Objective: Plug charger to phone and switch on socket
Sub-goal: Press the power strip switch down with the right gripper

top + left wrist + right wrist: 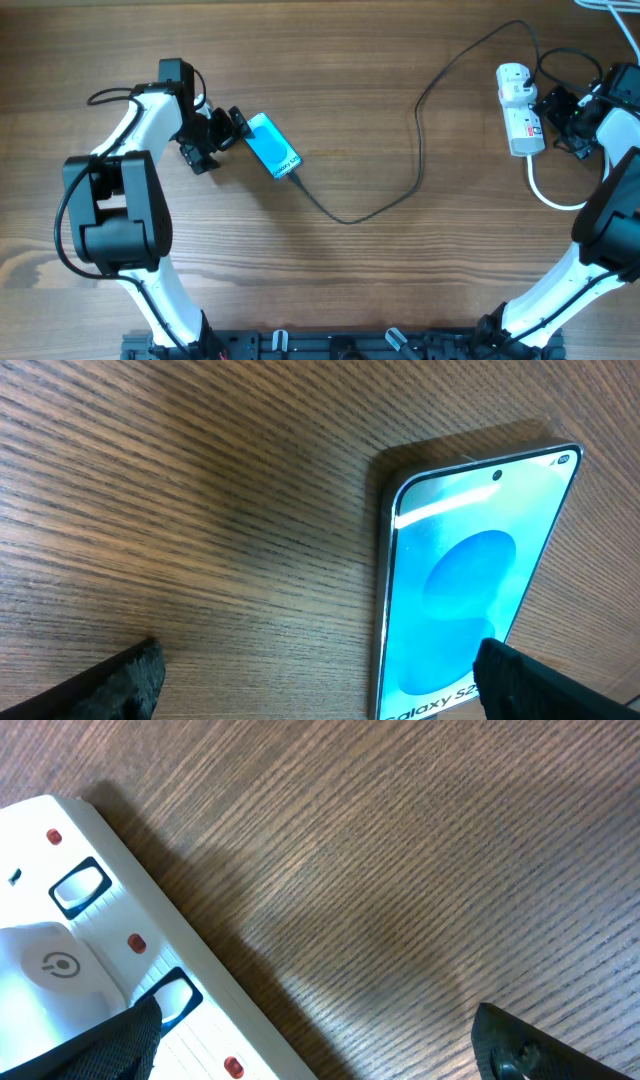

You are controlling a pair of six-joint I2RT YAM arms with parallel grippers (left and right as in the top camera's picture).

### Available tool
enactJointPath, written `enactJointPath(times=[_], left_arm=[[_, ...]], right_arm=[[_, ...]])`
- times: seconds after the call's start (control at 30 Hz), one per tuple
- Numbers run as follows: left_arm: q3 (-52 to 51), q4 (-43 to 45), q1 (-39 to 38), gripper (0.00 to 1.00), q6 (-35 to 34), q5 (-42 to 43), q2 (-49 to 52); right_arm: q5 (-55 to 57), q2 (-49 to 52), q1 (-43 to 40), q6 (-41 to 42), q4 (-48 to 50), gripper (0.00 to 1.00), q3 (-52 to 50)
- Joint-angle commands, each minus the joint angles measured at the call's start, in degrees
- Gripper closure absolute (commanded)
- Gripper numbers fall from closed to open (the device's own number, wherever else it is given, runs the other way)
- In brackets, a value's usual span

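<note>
The phone [271, 146] lies face up and tilted on the wooden surface [380, 290], its screen turquoise (part of the word "Galaxy" shows on it). The charger [418, 130] meets the phone's end away from the left fingers [110, 685], which are spread wide and grasp nothing, one tip at the phone's near edge. Well to the phone's right lies the socket [520, 115]. The right fingers [540, 1045] hang released over its edge.
</note>
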Motion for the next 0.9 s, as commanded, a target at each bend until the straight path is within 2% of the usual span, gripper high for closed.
enactJointPath(times=[0.0, 0.57, 0.73, 0.87], left_arm=[[-2.60, 0.04, 0.59, 0.00, 0.13, -4.46, 3.58], [-2.60, 0.04, 0.59, 0.00, 0.13, -4.46, 3.58], [-2.60, 0.04, 0.59, 0.00, 0.13, -4.48, 3.58], [-2.60, 0.04, 0.61, 0.00, 0.13, -4.48, 3.58]], right_arm=[[1.16, 1.20, 0.15, -0.31, 1.16, 0.00, 0.42], [4.44, 4.59, 2.69, -0.76, -2.56, 0.00, 0.42], [0.55, 4.59, 2.80, -4.00, -2.95, 0.00, 0.42], [4.85, 4.59, 2.80, -3.78, -1.99, 0.00, 0.42]])
